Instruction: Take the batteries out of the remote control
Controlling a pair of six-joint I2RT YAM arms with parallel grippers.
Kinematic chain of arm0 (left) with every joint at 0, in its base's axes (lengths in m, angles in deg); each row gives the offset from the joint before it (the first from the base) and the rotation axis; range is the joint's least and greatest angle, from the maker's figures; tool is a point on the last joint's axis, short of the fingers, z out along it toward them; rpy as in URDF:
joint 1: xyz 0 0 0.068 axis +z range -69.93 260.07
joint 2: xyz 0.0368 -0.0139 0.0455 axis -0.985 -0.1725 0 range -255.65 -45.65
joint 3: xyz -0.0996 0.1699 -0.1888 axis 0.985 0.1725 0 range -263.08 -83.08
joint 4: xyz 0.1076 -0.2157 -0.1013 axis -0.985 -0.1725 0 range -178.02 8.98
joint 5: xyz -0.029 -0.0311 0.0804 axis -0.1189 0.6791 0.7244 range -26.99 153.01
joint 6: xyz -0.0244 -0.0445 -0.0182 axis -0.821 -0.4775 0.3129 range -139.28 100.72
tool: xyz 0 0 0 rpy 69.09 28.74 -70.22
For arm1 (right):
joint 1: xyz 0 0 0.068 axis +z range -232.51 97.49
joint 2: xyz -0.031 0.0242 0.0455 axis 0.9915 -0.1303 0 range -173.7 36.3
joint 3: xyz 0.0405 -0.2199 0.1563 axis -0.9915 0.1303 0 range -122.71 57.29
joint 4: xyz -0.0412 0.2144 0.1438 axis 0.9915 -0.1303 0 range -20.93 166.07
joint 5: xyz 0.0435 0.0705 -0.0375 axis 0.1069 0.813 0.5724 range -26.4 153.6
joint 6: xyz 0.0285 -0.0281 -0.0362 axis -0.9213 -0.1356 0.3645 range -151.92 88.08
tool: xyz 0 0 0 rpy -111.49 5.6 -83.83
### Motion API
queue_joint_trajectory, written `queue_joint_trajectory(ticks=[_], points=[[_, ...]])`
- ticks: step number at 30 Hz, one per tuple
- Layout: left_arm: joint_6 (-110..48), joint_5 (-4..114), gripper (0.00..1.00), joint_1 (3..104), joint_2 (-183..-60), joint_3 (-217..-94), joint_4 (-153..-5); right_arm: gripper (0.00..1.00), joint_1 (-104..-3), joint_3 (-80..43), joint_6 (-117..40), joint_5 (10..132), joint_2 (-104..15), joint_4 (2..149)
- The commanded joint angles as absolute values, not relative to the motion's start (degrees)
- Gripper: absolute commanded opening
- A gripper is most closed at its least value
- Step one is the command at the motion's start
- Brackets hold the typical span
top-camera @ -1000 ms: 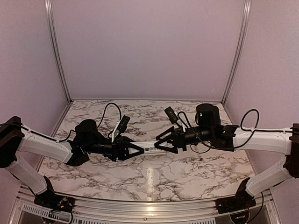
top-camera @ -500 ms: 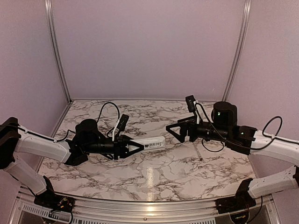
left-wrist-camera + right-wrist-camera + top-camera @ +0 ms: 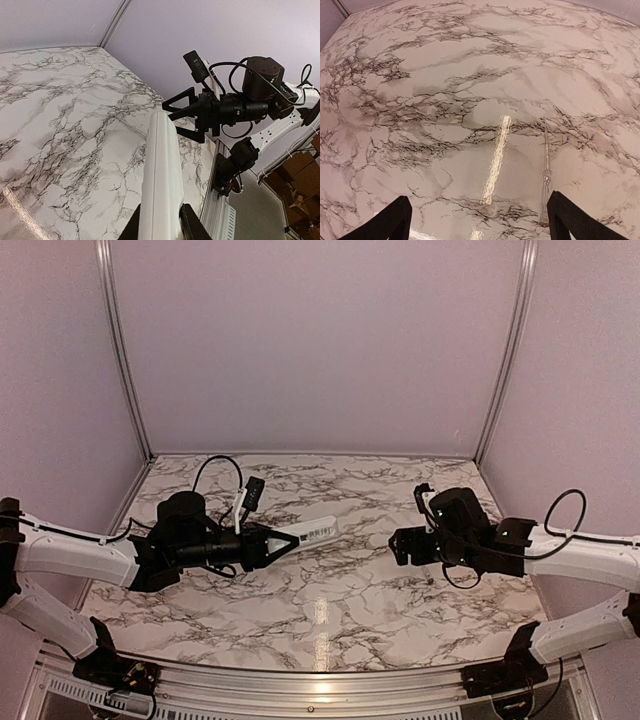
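- Left gripper (image 3: 288, 538) clamps remote (image 3: 313, 532) by one end; long axis points rightward.
- Right gripper (image 3: 479, 207) wide open, empty, well apart from remote's free end.
- Batteries not visible, probably inside.

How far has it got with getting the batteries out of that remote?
Done: the remote control is up off the table, clamped in the left claw. In hand: the right claw hangs open and empty above a thin pale strip lying on the table; what that strip is, I cannot tell. Left: no batteries show anywhere, so pulling them out looks yet to do.
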State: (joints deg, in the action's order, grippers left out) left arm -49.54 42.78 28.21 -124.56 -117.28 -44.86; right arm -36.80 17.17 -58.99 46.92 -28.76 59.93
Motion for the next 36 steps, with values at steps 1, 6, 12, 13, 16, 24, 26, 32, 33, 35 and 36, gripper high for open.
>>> queue_joint_trajectory(ticks=[1, 6, 12, 13, 16, 24, 26, 32, 33, 35, 36], points=[[-49.8, 44.8, 0.0, 28.0, -124.3, -118.5, -47.1, 0.91, -37.0, 17.7, -60.9, 43.2, -31.5, 57.3], [-49.8, 45.9, 0.0, 28.0, -125.4, -118.8, -47.3, 0.87, -36.9, 19.8, -58.0, 59.3, -29.8, 67.7], [-53.8, 46.7, 0.0, 27.9, -126.8, -117.8, -42.9, 0.86, -33.0, 21.7, -57.9, 68.7, -25.9, 81.4], [-54.3, 46.6, 0.0, 28.0, -126.9, -117.6, -42.6, 0.86, -31.5, 22.1, -57.5, 68.5, -25.4, 83.6], [-55.6, 46.7, 0.0, 28.0, -126.9, -117.3, -41.9, 0.86, -28.8, 22.4, -57.6, 67.2, -25.4, 89.2], [-60.6, 48.6, 0.0, 28.0, -126.5, -116.0, -40.0, 0.85, -24.9, 18.3, -59.0, 64.8, -32.8, 96.5], [-61.6, 48.7, 0.0, 28.0, -126.9, -116.1, -40.1, 0.85, -24.2, 16.6, -59.2, 64.7, -34.9, 97.0], [-63.4, 47.5, 0.0, 28.0, -128.2, -116.5, -39.2, 0.85, -22.8, 12.7, -59.1, 64.0, -39.4, 97.1], [-63.5, 47.6, 0.0, 28.0, -128.3, -116.4, -39.2, 0.85, -22.7, 12.4, -59.0, 63.9, -39.6, 97.2], [-63.6, 47.4, 0.0, 27.9, -128.2, -116.4, -39.3, 0.86, -22.7, 12.1, -59.1, 62.5, -39.9, 97.1], [-63.6, 47.3, 0.0, 28.0, -128.1, -116.4, -39.3, 0.86, -22.7, 11.9, -59.0, 62.0, -40.1, 97.1]])
